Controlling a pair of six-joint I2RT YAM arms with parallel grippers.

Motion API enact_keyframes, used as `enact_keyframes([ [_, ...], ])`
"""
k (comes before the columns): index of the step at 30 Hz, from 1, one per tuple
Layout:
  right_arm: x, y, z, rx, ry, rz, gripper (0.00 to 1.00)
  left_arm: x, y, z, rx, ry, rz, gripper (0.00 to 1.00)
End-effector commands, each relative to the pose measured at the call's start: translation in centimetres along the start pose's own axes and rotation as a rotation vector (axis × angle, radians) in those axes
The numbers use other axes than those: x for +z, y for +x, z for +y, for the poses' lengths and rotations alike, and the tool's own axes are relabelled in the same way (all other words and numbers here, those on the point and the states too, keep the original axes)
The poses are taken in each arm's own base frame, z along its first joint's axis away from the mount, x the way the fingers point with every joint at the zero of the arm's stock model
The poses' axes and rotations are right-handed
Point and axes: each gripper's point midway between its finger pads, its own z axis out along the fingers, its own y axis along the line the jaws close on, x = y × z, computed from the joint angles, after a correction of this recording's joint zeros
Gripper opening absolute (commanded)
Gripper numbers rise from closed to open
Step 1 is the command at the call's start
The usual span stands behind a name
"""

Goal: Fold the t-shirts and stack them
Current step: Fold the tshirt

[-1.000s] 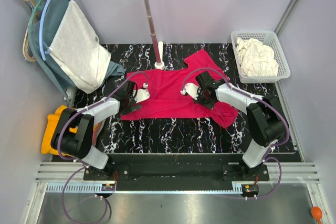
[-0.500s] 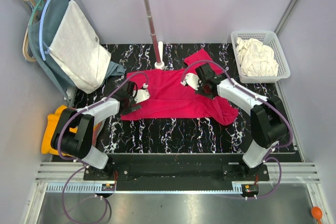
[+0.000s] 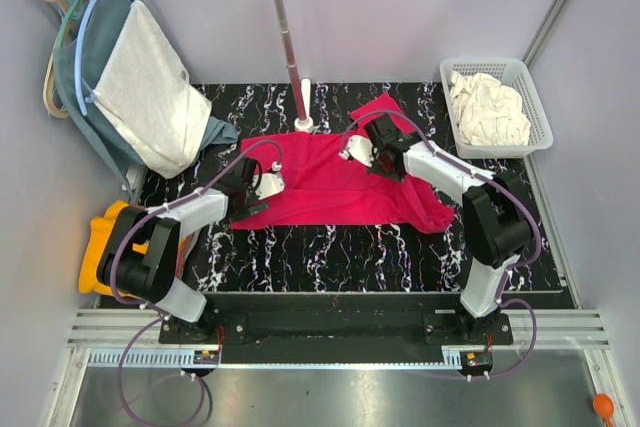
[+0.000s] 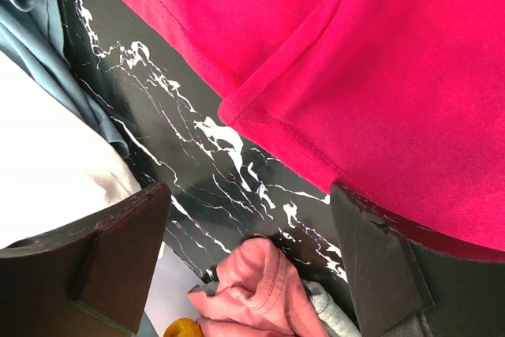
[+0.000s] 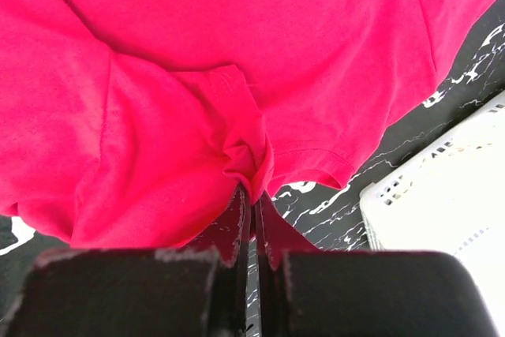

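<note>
no readable text, labels, brands, numbers or signs in any view. crimson-pink t-shirt (image 3: 330,187) is plain, with no print or legible tag. white basket (image 3: 538,107) shows no marking. marbled surface (image 3: 330,247) shows only white veining, no lettering.

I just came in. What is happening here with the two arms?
The robot is working on a crimson-pink t-shirt lying spread on the black marbled table. The right tool is shut on a bunched fold of it. The left tool is open at the shirt's left edge, holding nothing. A cream-white t-shirt lies in the white basket.
</note>
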Motion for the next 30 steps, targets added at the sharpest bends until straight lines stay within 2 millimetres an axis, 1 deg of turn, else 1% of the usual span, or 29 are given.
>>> enact_keyframes([
  [1, -0.5, -0.4, -2.4, -0.015, 0.06, 0.005, 0.0, 0.1, 0.1, 0.9, -0.001, -0.046, 0.0, 0.87],
  [9, -0.4, 0.7, -4.0, -0.002, 0.087, 0.027, 0.0, 0.4, 0.3, 0.5, -0.004, -0.041, 0.002, 0.86],
  [14, -0.4, 1.2, -4.7, -0.001, 0.097, 0.038, 0.0, 0.4, 0.4, 0.5, -0.003, -0.043, 0.004, 0.86],
  [22, 0.5, 2.0, -5.2, 0.0, 0.096, 0.063, 0.0, 0.2, 0.3, 0.6, 0.001, -0.046, 0.004, 0.86],
  [30, 1.0, 1.9, -6.5, -0.001, 0.115, 0.067, 0.0, 0.1, 0.3, 0.8, 0.001, -0.051, 0.004, 0.86],
])
